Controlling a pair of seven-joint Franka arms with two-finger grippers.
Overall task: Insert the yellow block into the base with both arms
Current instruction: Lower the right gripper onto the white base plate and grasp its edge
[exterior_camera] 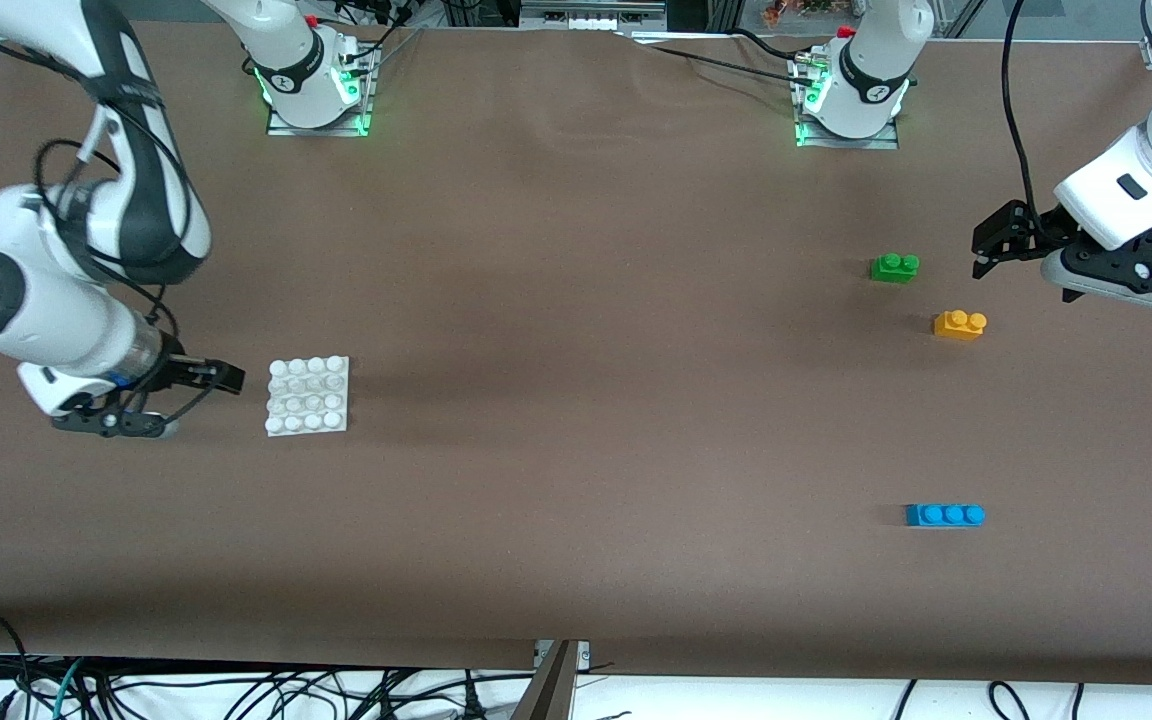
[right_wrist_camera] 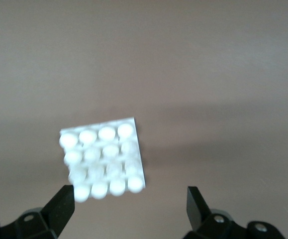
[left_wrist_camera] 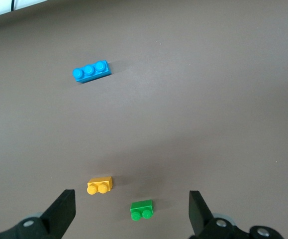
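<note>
Small orange-yellow plastic brick (exterior_camera: 959, 325): smooth, slight sheen. Green (exterior_camera: 894, 267) and long blue (exterior_camera: 944, 515) plastic bricks: same finish. Flat white studded plastic plate (exterior_camera: 307, 396): glossy, glaring under light. Brown table covering (exterior_camera: 586, 300): matt, cloth-like, faintly wrinkled.

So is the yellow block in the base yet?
Not yet. The yellow block sits studs-up on the table beside the green brick, and the base holds nothing.

Yellow block (exterior_camera: 959, 325) near left arm's end
</note>
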